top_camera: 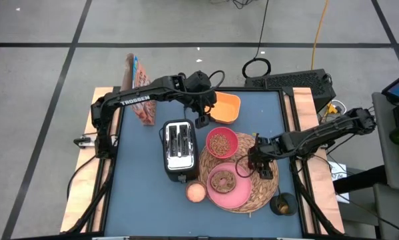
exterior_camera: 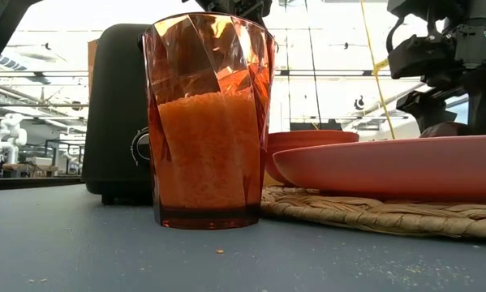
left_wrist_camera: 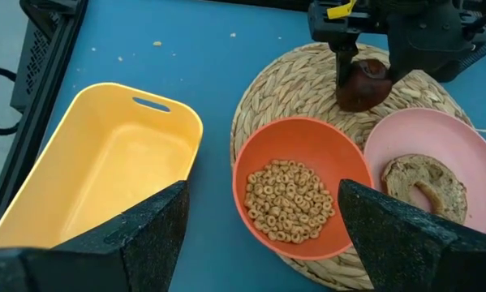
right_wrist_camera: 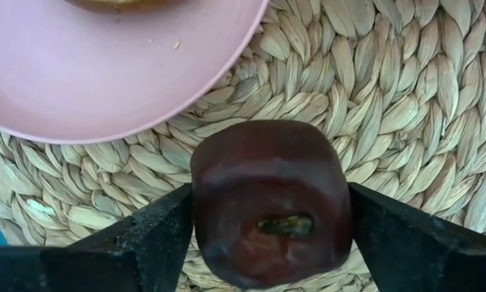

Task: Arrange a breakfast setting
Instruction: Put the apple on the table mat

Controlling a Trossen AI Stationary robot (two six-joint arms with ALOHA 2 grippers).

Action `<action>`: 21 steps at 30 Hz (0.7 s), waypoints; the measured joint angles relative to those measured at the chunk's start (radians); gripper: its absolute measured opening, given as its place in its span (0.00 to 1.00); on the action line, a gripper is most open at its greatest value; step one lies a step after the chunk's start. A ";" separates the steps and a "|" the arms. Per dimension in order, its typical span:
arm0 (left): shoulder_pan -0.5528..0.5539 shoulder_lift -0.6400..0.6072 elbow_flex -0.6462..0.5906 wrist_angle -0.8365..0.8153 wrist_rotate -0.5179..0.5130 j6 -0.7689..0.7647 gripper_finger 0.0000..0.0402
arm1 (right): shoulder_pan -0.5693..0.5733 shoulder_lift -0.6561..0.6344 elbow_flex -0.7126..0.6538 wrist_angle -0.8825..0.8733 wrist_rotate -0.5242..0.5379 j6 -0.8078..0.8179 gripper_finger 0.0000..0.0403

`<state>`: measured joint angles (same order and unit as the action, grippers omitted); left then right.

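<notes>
The right pincer (top_camera: 255,160) is down over the straw mat (top_camera: 266,183), its two fingers standing on either side of the dark-red fruit (right_wrist_camera: 268,203). In the right wrist view the finger pads lie right along the fruit's sides; whether they press it or have just let go cannot be told. The fruit sits on the mat, just beside the rim of the pink plate (right_wrist_camera: 105,73), on the mat's part away from the toaster.

On the plate lies the brown ring of bread (top_camera: 222,180). Beside the plate, also on the mat, stands the smaller bowl (top_camera: 222,142), filled with cereal rings. The mat lies on the blue bench (top_camera: 139,200), toward its right side.

Left of the mat stands a dark toaster (top_camera: 180,150), and at the front, touching the mat's edge, an orange tumbler (exterior_camera: 208,122). Behind the bowl lies an empty yellow tub (top_camera: 226,107). A small dark cup (top_camera: 283,205) stands at the mat's right front edge.

The left pincer (top_camera: 202,119) hangs above the bench between the toaster and the yellow tub, its fingers spread wide and holding nothing.
</notes>
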<state>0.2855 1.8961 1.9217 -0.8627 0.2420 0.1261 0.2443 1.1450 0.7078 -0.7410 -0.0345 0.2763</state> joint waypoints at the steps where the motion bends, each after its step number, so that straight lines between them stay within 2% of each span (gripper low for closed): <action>1: 0.000 0.000 0.000 0.000 0.000 0.000 0.79 | 0.000 0.000 0.000 0.000 0.000 -0.001 0.76; 12: 0.000 0.000 0.000 0.000 0.000 0.000 0.79 | 0.000 0.000 0.000 0.003 0.004 -0.004 0.92; 21: 0.000 0.000 0.000 0.000 0.000 0.000 0.79 | 0.000 0.000 0.000 0.004 0.006 -0.012 0.99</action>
<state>0.2855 1.8961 1.9217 -0.8631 0.2420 0.1264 0.2443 1.1450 0.7078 -0.7373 -0.0280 0.2643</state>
